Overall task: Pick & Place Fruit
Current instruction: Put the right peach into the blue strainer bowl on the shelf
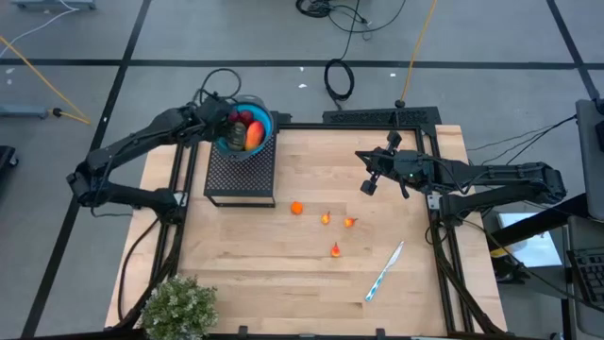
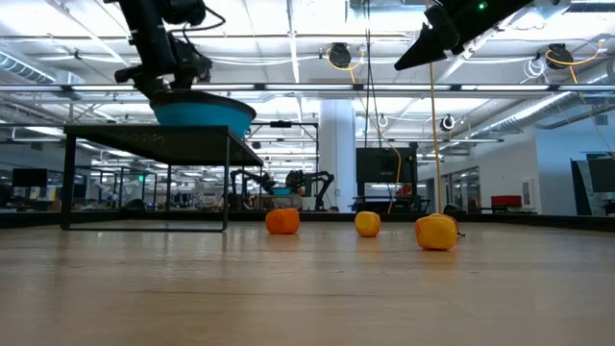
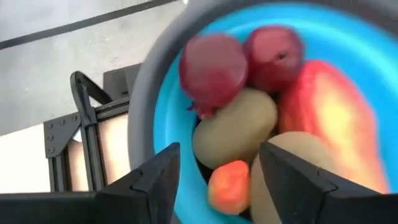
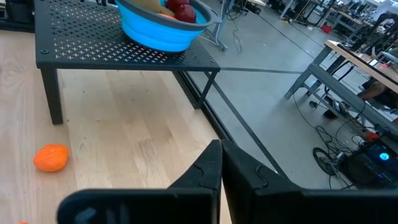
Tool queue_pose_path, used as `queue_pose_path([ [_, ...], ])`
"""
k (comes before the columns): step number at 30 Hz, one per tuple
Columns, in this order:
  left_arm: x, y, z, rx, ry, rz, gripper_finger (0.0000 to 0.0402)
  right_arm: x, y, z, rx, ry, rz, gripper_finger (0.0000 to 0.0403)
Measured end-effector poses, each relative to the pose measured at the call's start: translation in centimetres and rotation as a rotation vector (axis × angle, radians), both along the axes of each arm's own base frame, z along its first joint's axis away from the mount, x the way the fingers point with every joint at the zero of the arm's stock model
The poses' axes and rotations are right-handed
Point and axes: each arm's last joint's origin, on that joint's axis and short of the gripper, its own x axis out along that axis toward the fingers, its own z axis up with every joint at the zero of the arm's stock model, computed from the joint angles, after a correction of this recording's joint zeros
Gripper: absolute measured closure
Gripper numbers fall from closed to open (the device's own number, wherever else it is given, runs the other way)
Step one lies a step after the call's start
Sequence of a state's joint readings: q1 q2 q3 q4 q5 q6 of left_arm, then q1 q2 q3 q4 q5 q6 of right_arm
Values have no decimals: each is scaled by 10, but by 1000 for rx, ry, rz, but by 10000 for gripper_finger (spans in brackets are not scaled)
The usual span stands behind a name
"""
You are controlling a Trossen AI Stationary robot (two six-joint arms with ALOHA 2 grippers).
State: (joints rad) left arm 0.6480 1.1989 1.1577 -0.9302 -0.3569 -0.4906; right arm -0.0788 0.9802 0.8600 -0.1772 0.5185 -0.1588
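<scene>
L hand (image 3: 214, 180) open over fruit (image 3: 249, 118) in bowl (image 1: 260, 142), R hand (image 1: 370, 185) shut

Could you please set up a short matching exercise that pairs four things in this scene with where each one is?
Things:
1. blue bowl
2. knife
3. green plant
4. left hand

Places:
A. bare wood near the right arm's base
B. over the bowl, fingers apart
C. on the black mesh stand
D. table's near-left corner

Pairs: 1-C, 2-A, 3-D, 4-B
</scene>
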Motion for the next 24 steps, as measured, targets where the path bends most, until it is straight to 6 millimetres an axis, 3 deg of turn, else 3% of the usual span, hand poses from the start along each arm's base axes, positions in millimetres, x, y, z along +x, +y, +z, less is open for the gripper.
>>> queue_pose_path([
  [9, -15, -45, 52, 92, -242, -127, 204, 1, 4, -2, -9, 57, 182, 402],
  [13, -12, -69, 58, 57, -325, -231, 229, -1, 9, -11, 15, 164, 337, 402],
  [18, 0, -96, 59, 0, -384, -347, 263, -7, 18, -23, 211, 252, 477, 402],
  [24, 25, -129, 61, 18, -455, -527, 308, -6, 34, -32, 278, 338, 578, 403],
])
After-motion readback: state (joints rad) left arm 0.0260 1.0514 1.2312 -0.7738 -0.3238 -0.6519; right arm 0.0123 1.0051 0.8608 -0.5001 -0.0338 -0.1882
